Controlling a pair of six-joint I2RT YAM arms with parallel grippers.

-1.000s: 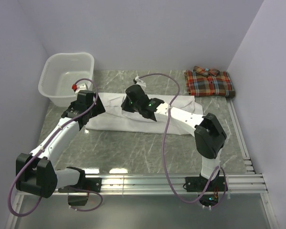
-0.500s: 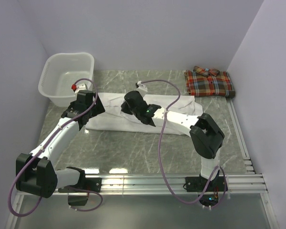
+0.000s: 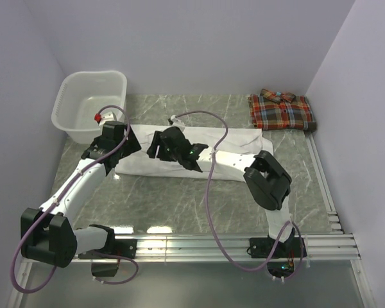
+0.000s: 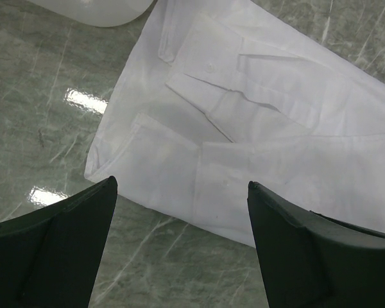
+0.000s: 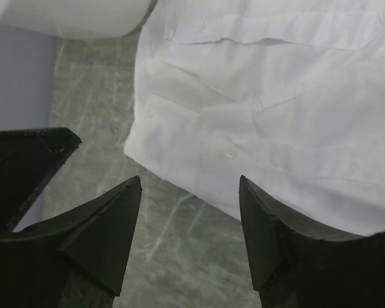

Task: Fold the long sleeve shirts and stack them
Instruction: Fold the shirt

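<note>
Near bench: I see the grey-green marbled bench (image 3: 179, 199) bare between the arm bases and the cloth.
Left pincer: the left pincer (image 4: 179, 186) hangs released over the left end of the plain white collared cloth shirt (image 4: 276, 147), jaws wide, nothing between them. A buttoned cuff lies just beyond its tips.
Right pincer: the right pincer (image 5: 190, 179) is reached across to that same left end. It is also spread apart and empty, above the shirt's near left corner.
White shirt: it lies as a long flat band across the middle of the bench, with the sleeves laid in over the body. Its left end is close to the basket and its right end is short of the plaid shirt.
Plaid shirt: the red-orange plaid button-up shirt (image 3: 282, 112) sits at the far right corner as a compact rectangle, collar at the back. I'd call that one finished.
Basket: the white plastic laundry basket (image 3: 83, 83) stands at the far left (only a small red item shows at its near rim).
Done: by my reading, one shirt is folded and the white one is narrowed lengthwise.
Left: I must fold the white band end over end into a packet, then set it on the plaid shirt.
</note>
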